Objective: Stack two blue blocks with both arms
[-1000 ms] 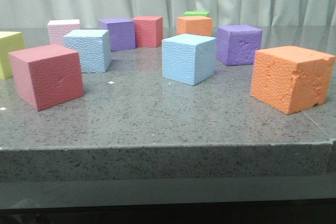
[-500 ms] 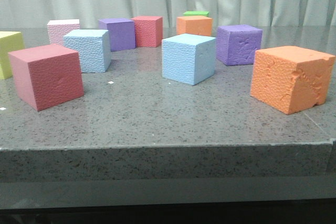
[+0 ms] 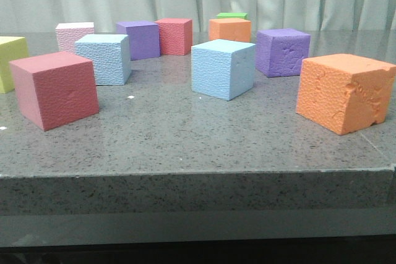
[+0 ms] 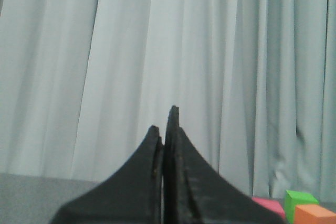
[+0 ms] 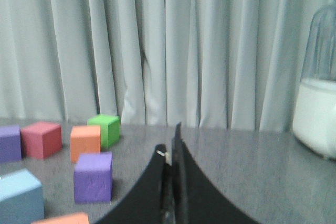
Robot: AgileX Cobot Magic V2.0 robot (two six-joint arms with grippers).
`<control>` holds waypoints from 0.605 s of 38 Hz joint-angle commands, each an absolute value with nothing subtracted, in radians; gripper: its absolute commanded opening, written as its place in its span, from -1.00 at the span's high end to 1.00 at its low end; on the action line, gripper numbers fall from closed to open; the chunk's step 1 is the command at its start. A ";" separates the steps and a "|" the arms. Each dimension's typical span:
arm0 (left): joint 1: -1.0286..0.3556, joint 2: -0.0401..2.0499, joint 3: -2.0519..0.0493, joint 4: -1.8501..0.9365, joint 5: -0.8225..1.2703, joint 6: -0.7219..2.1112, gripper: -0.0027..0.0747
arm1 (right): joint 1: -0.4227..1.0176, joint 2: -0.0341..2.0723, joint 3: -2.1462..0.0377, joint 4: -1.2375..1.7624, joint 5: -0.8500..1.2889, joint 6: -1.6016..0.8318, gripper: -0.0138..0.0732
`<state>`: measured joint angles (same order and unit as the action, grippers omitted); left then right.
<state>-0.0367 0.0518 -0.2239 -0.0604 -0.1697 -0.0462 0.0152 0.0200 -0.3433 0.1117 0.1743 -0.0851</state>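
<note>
Two sky-blue blocks rest apart on the grey table. One blue block [image 3: 223, 68] sits near the middle and the other blue block [image 3: 104, 59] sits further left and back. One of them shows at the edge of the right wrist view [image 5: 18, 195]. Neither arm shows in the front view. My left gripper [image 4: 165, 124] is shut and empty, held up and facing the curtain. My right gripper [image 5: 170, 142] is shut and empty above the table, off to the right of the blocks.
A pink-red cube [image 3: 54, 89] at front left, an orange cube [image 3: 343, 91] at front right, a yellow cube [image 3: 9, 60] at the left edge. Purple [image 3: 282, 51], purple [image 3: 140, 38], red [image 3: 174, 35], pink [image 3: 74, 34], orange [image 3: 229, 29] and green [image 3: 231, 15] cubes behind. A clear jar [image 5: 317, 106] stands far right.
</note>
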 commanded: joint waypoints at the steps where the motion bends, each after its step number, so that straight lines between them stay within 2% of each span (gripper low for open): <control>1: -0.036 0.162 -0.356 0.015 -0.186 -0.054 0.98 | 0.015 0.124 -0.500 0.117 0.195 -0.094 0.84; 8: -0.036 0.347 -0.529 0.081 0.083 -0.054 0.98 | 0.015 0.343 -0.709 0.117 0.406 -0.094 0.84; 13: -0.036 0.442 -0.596 0.081 0.210 -0.054 0.98 | 0.015 0.439 -0.751 0.120 0.493 -0.094 0.84; 23: -0.036 0.480 -0.600 0.077 0.211 -0.054 0.98 | 0.015 0.480 -0.751 0.149 0.473 -0.094 0.84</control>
